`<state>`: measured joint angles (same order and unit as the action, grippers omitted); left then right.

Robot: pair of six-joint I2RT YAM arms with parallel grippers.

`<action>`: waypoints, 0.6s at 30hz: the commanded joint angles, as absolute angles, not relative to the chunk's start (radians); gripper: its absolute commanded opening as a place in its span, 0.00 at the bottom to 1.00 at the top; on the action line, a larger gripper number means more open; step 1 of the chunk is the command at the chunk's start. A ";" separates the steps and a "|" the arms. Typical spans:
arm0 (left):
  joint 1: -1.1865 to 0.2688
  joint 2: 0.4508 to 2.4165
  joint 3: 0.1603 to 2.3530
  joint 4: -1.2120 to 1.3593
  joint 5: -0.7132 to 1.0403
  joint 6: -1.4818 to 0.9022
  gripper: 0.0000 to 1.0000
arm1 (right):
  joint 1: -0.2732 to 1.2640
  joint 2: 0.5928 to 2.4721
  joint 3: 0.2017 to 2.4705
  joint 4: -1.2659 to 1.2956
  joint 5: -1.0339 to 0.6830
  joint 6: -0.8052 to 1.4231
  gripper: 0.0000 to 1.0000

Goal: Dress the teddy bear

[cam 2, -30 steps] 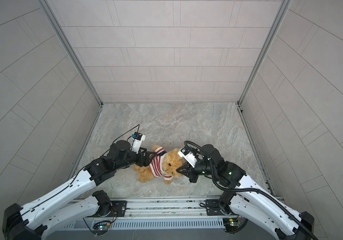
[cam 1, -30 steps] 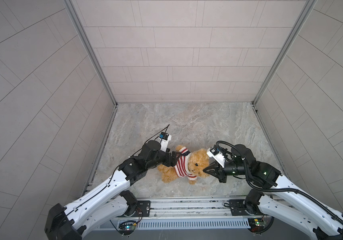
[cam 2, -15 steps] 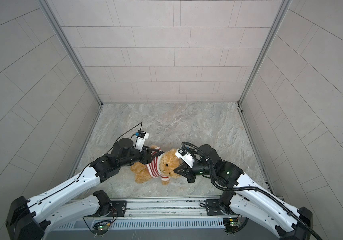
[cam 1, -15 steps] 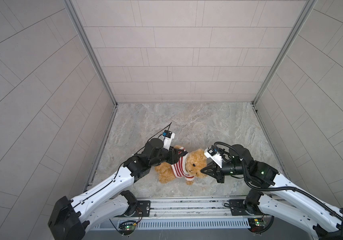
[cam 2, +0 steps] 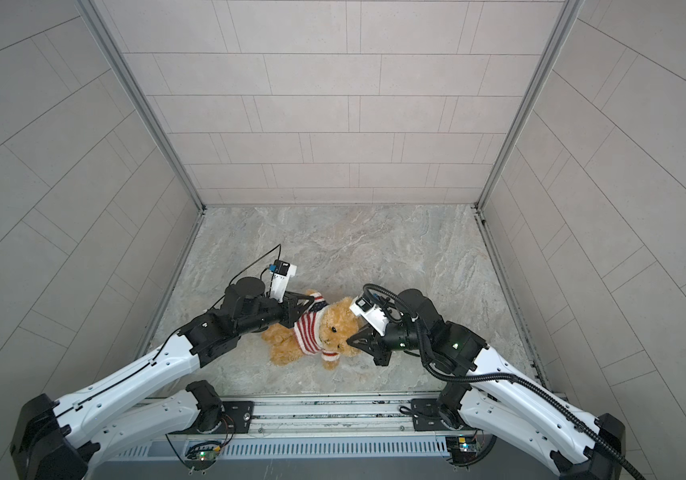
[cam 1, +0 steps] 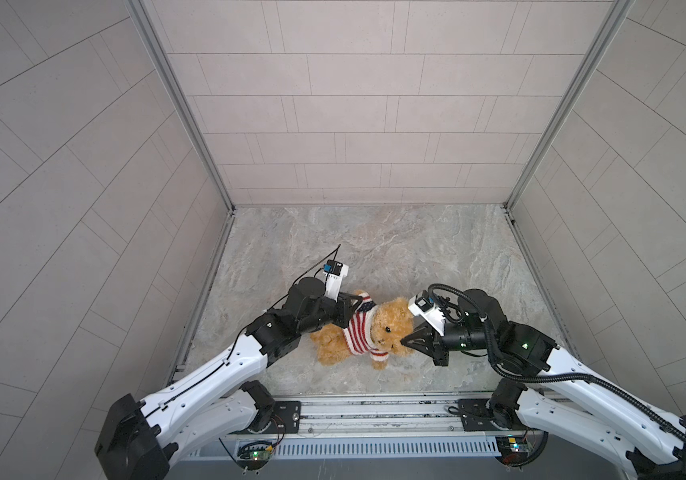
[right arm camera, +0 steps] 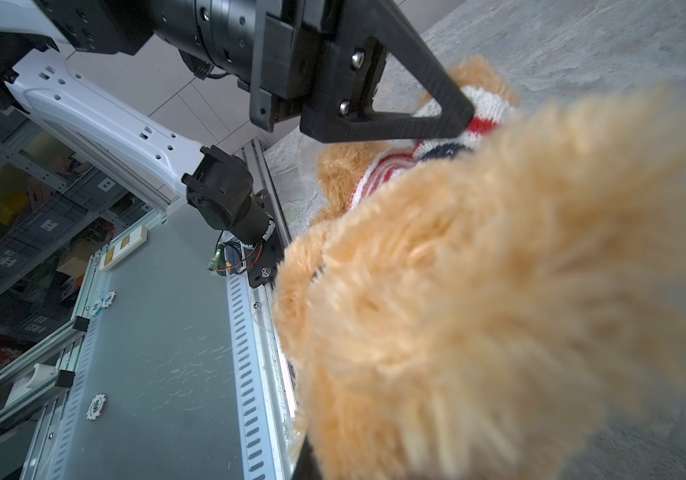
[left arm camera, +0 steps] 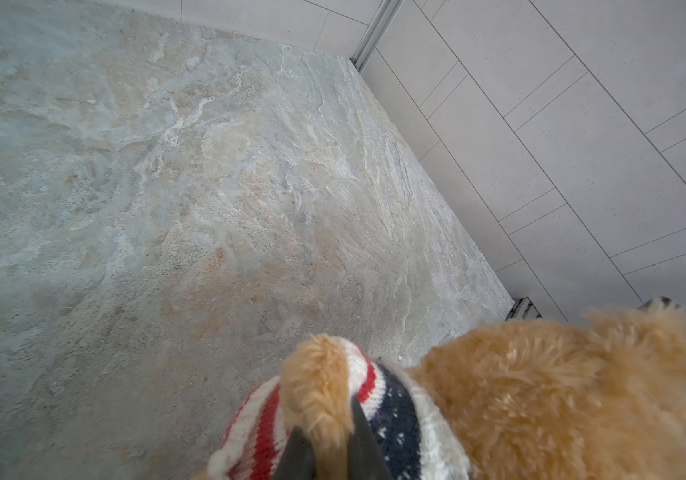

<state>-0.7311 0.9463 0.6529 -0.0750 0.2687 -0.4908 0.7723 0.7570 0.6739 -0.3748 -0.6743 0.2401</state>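
Observation:
The golden-brown teddy bear (cam 1: 391,328) lies on the marbled floor in both top views, head to the right. It wears a red-and-white striped sweater (cam 1: 358,330) with a navy patch. My left gripper (cam 1: 354,307) is at the bear's far arm. In the left wrist view this gripper (left arm camera: 326,419) is shut on the furry paw that sticks out of the sleeve (left arm camera: 262,432). My right gripper (cam 1: 404,343) is shut on the fur of the bear's head. In the right wrist view, fur (right arm camera: 478,291) hides its jaws except for one dark finger (right arm camera: 304,461).
Tiled walls enclose the floor on the left, back and right. The metal rail (cam 1: 374,409) with both arm bases runs along the front edge, close to the bear. Bare floor (cam 1: 374,249) stretches behind the bear.
My left gripper has stayed by the paw at the sleeve. The right gripper has stayed shut on the head, and the bear shifted slightly left.

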 commanded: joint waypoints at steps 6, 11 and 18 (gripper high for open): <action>-0.726 0.914 0.642 -0.063 0.266 -0.490 0.00 | 0.776 0.752 0.695 -0.316 -0.687 0.230 0.00; -0.726 0.908 0.644 -0.072 0.263 -0.488 0.00 | 0.775 0.766 0.693 -0.323 -0.681 0.241 0.00; -0.726 0.905 0.646 -0.065 0.250 -0.499 0.00 | 0.746 0.750 0.692 -0.366 -0.599 0.232 0.12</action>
<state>-0.7311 0.9222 0.6502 -0.0784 0.2607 -0.4946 0.7597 0.7719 0.6739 -0.3748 -0.6384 0.2470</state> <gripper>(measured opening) 0.097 0.106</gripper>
